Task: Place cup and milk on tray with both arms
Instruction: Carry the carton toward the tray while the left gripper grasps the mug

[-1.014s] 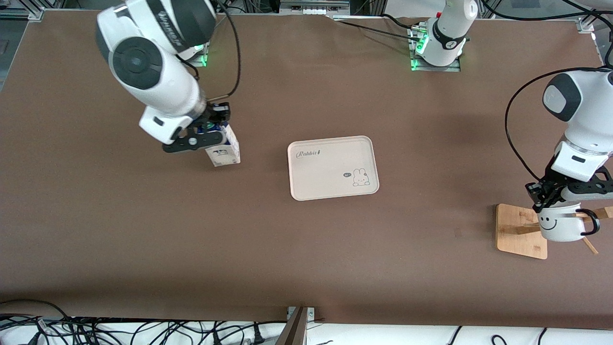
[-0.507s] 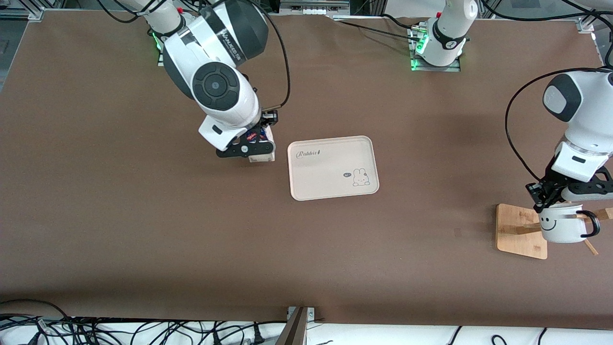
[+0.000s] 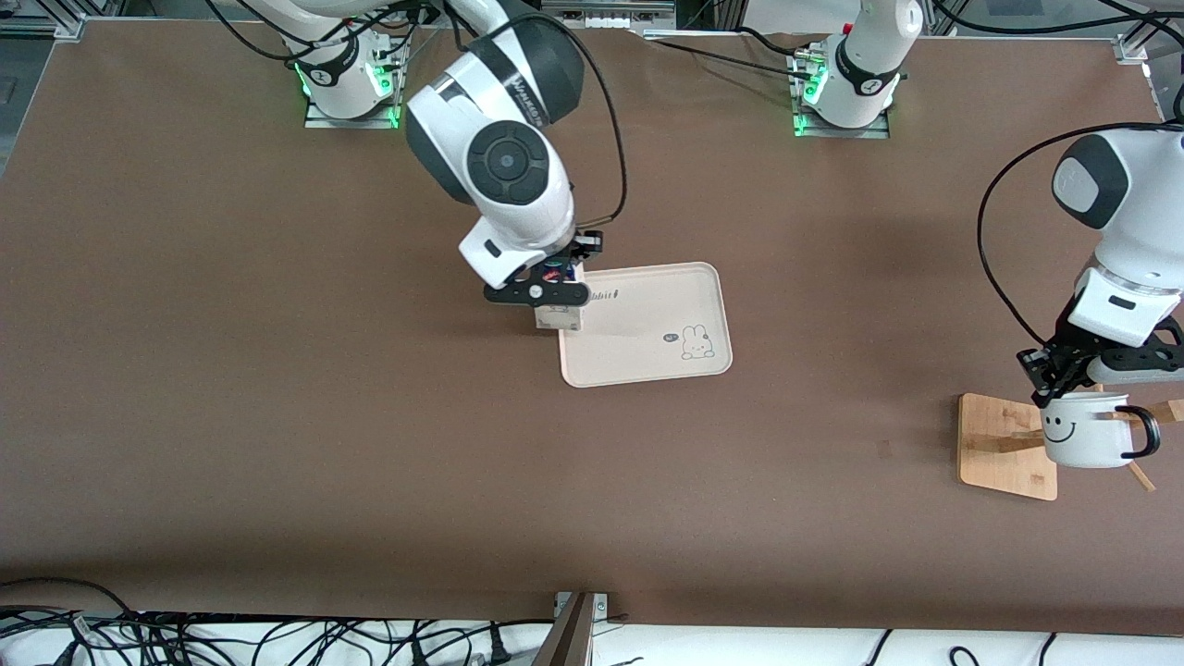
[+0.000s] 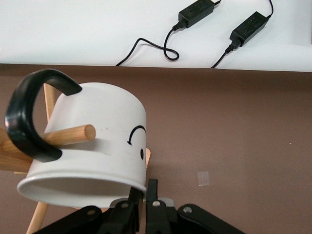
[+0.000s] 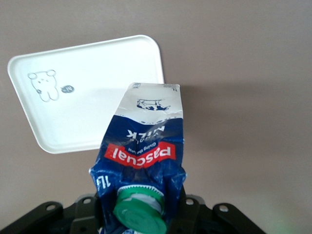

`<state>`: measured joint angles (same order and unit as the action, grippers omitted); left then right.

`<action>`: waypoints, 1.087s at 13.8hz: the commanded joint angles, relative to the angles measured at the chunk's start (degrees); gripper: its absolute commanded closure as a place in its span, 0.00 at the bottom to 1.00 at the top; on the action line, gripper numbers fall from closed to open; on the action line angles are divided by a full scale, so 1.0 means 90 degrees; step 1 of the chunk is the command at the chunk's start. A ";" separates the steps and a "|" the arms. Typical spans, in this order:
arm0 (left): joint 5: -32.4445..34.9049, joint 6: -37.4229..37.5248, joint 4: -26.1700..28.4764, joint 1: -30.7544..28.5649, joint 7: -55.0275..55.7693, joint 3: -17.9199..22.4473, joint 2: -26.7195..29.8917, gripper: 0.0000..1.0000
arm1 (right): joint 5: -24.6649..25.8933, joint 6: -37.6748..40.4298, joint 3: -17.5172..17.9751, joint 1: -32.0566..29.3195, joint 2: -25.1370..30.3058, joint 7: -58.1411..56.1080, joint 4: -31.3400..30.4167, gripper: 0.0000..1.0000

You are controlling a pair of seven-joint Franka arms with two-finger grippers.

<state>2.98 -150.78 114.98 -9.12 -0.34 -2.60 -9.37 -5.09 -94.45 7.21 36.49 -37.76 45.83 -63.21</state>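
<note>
My right gripper is shut on the milk, a blue and white carton with a green cap, and holds it in the air over the tray's edge at the right arm's end. The cream tray with a bunny drawing lies at the table's middle; it also shows in the right wrist view. My left gripper is shut on the rim of the cup, a white mug with a smiley face and a black handle. A wooden peg passes through the handle.
A square wooden stand base lies under the cup at the left arm's end of the table. Cables and power bricks lie off the table's edge near it.
My right arm has carried the milk a short way over the table to the tray's edge. My left gripper has raised the cup slightly on the stand.
</note>
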 commanded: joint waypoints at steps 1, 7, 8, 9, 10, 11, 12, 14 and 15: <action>-0.0116 0.0395 -0.0012 0.0008 -0.0050 -0.0062 0.0269 1.00 | -0.0408 -0.0421 -0.0088 0.0174 -0.0335 0.0366 0.0275 0.48; -0.0243 0.0688 0.0164 0.0047 -0.0060 -0.0150 0.0543 1.00 | -0.0528 -0.0452 -0.0078 0.0164 -0.0570 -0.0414 0.0227 0.48; -0.0243 0.0814 0.0155 0.0056 -0.0050 -0.0160 0.0592 1.00 | -0.0537 -0.0443 -0.0078 0.0154 -0.0570 -0.0454 0.0227 0.48; -0.0282 0.0864 0.0164 0.0056 -0.0050 -0.0179 0.0660 1.00 | -0.0547 -0.0385 -0.0078 0.0145 -0.0570 -0.0473 0.0227 0.48; -0.0331 0.0874 0.0164 0.0056 -0.0050 -0.0257 0.0709 1.00 | -0.0547 -0.0355 -0.0078 0.0135 -0.0570 -0.0590 0.0217 0.48; -0.0331 0.0884 0.0164 0.0056 -0.0050 -0.0267 0.0719 1.00 | -0.0538 -0.0335 -0.0088 0.0125 -0.0570 -0.0755 0.0188 0.48; -0.0331 0.0903 0.0164 0.0066 -0.0050 -0.0306 0.0767 1.00 | -0.0528 -0.0296 -0.0117 0.0135 -0.0570 -0.0892 0.0100 0.48; -0.0341 0.1117 0.0116 0.0085 -0.0040 -0.0423 0.0787 1.00 | -0.0528 -0.0296 -0.0273 0.0213 -0.0580 -0.1049 0.0041 0.48; -0.0341 0.1302 0.0077 0.0173 -0.0050 -0.0472 0.0778 1.00 | -0.0518 -0.0296 -0.0274 0.0213 -0.0609 -0.1059 0.0012 0.48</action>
<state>1.19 -141.64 115.35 -8.47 -0.34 -6.08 -3.82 -8.71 -97.81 5.71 37.77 -42.73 37.73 -63.31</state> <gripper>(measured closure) 0.934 0.476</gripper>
